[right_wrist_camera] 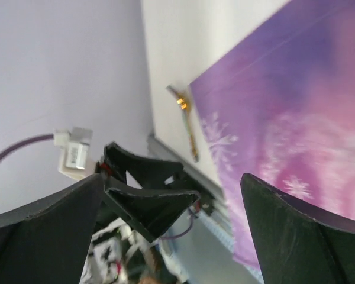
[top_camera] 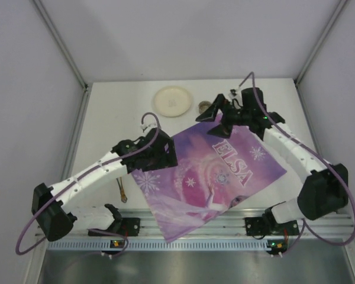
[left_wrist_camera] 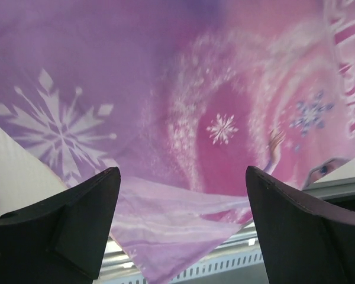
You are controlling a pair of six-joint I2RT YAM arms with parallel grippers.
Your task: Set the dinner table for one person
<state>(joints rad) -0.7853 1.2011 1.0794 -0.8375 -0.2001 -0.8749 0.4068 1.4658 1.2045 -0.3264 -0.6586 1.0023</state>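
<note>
Your left gripper (left_wrist_camera: 182, 173), jaws apart and empty, hovers at the left edge of the purple "ELSA" snowflake placemat (top_camera: 225, 171), your right gripper (top_camera: 216, 112) likewise at its far corner; the mat lies diagonally on the large white dinner table (top_camera: 106, 118), near corner overhanging the ribbed aluminium rail (top_camera: 219, 231).

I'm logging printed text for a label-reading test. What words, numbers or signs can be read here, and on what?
"ELSA": pale capitals on the flat purple snowflake-printed placemat.
Left wrist view, letters at that placemat's right edge: cut off, unreadable.
Right wrist view, small white tag on the purple cable: too blurred to read.
</note>
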